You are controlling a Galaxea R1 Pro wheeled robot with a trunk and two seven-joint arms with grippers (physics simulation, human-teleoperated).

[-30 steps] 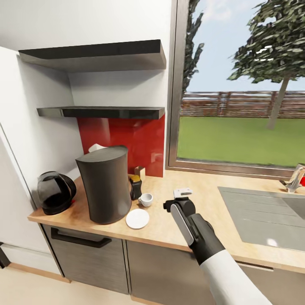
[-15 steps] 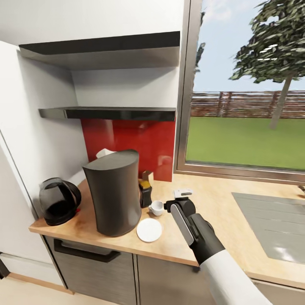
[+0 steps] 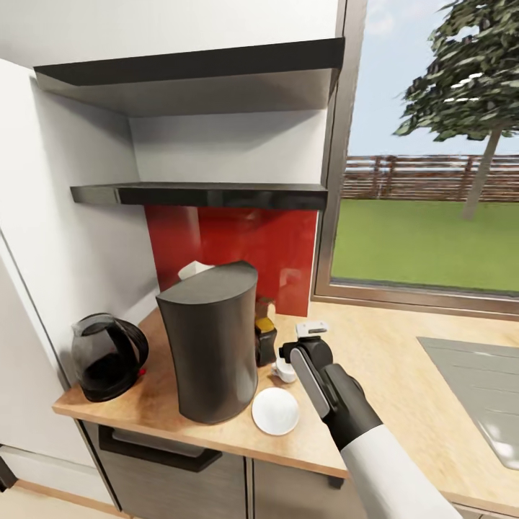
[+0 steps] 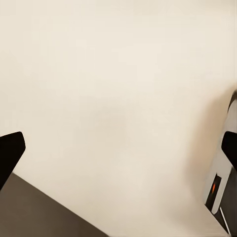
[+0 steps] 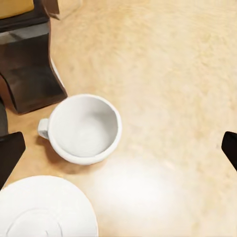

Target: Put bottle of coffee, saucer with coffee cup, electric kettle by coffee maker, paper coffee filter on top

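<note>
Bright daylight pours in my window point(image 3: 432, 194); soft glare patch on the kitchen countertop point(image 5: 163, 74) under my right wrist cam, renders slightly soft, shadows faint.

No readable text, label, brand, number or sign stands on anything in these views. The bottle of coffee point(image 3: 265, 342), just beyond the right hand point(image 3: 308, 333), bears a yellow band (too blurred to show any lettering).
</note>
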